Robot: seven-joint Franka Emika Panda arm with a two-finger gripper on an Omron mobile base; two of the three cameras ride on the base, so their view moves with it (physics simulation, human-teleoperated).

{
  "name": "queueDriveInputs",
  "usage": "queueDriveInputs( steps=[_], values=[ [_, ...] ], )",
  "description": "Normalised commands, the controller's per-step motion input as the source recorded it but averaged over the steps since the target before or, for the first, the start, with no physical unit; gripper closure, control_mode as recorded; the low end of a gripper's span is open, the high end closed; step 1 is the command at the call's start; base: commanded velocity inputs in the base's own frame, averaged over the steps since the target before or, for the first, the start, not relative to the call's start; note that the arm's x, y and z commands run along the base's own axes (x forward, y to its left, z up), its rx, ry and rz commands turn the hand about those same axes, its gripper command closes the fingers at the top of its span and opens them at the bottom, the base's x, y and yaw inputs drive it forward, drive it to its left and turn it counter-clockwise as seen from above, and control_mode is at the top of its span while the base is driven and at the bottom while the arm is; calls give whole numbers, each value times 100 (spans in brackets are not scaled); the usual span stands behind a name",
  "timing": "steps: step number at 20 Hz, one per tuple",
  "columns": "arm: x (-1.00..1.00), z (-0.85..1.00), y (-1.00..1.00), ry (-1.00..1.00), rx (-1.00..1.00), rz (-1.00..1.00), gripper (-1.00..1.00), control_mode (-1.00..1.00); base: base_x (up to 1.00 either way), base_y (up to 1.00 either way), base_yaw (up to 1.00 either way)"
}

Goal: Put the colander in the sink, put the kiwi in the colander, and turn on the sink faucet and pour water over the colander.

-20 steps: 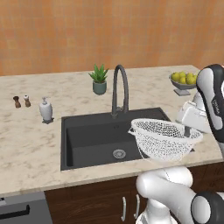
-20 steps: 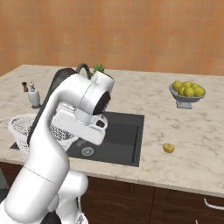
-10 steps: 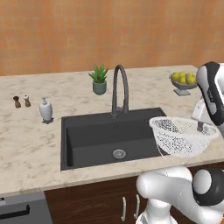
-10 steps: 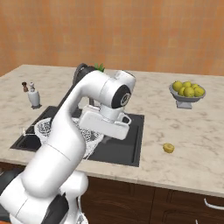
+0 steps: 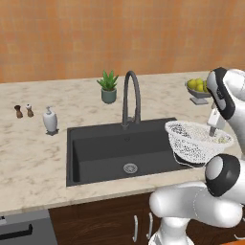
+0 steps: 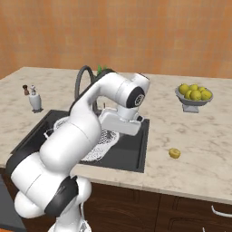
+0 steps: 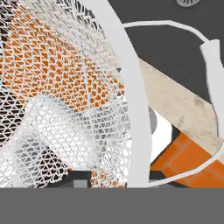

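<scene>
Mesh this fine makes the colander (image 5: 197, 140) light and springy, so we judge the thin stiff rim the only sound place to take it, though pinched at one edge the wide bowl will want to tip and swing. We see the gripper (image 5: 211, 132) nipped nearly closed on that rim at the bowl's far right side, carrying it tilted in the air over the right end of the sink (image 5: 110, 149), clear of the basin floor. Our kiwi (image 6: 174, 153) waits on the counter (image 6: 199, 149) well right of the sink, with the sink faucet (image 5: 131, 98) behind the basin, no water showing.
</scene>
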Motion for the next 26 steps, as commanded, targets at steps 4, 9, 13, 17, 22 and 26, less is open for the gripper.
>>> queueDriveInputs(
  steps=[4, 9, 13, 17, 22, 26],
  values=[
    [57, -56, 1, -23, 11, 8, 100, -100, 0, 0, 0],
    [47, -25, 5, -3, 5, -1, 100, -100, 0, 0, 0],
    [33, -22, 11, 0, 0, -14, 100, -100, 0, 0, 0],
    [43, -23, 1, 2, 0, -24, 100, -100, 0, 0, 0],
    [44, -31, 5, 1, -8, -15, 100, -100, 0, 0, 0],
    [32, -30, 5, 1, -19, -1, 100, -100, 0, 0, 0]
  ],
)
